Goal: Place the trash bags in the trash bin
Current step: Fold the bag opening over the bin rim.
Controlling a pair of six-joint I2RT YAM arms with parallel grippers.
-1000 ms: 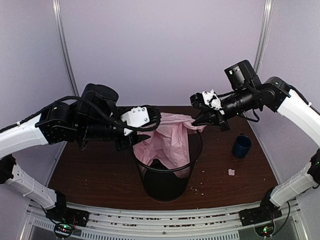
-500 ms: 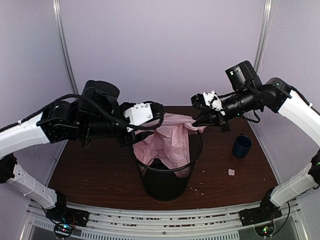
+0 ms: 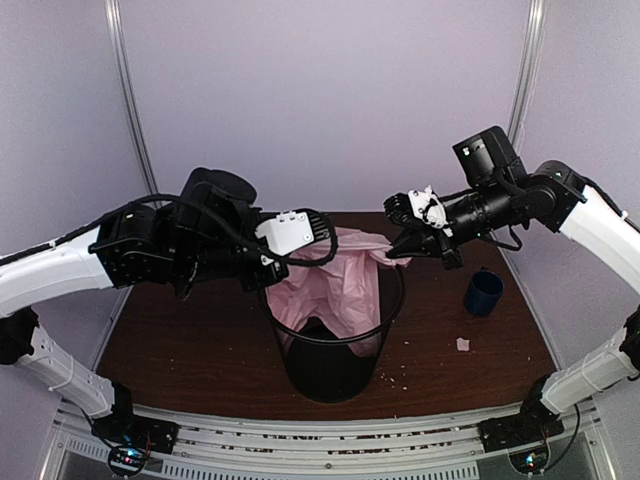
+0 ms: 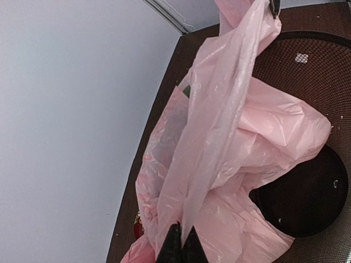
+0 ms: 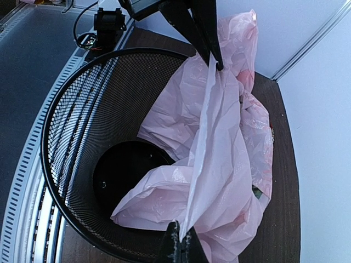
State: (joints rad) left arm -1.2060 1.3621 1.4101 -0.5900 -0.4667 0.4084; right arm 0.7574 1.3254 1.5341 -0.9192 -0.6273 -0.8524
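Note:
The pale-pink trash bag (image 3: 335, 285) hangs stretched between both grippers above the black wire-mesh trash bin (image 3: 335, 365). Its lower folds droop into the bin's far half and part lies over the far rim. My left gripper (image 3: 320, 238) is shut on the bag's left edge, above the bin's left rim. My right gripper (image 3: 400, 248) is shut on the right edge, above the right rim. In the left wrist view the fingers (image 4: 182, 249) pinch a taut fold of the bag (image 4: 230, 142). In the right wrist view the gripper (image 5: 182, 246) pinches the bag (image 5: 219, 159) over the bin (image 5: 71, 137).
A small dark-blue mug (image 3: 484, 293) stands right of the bin on the brown table (image 3: 180, 350). A small white scrap (image 3: 463, 344) and crumbs lie near the front right. Pale walls close the back and sides.
My left arm has moved slightly back. The right gripper has shifted only slightly.

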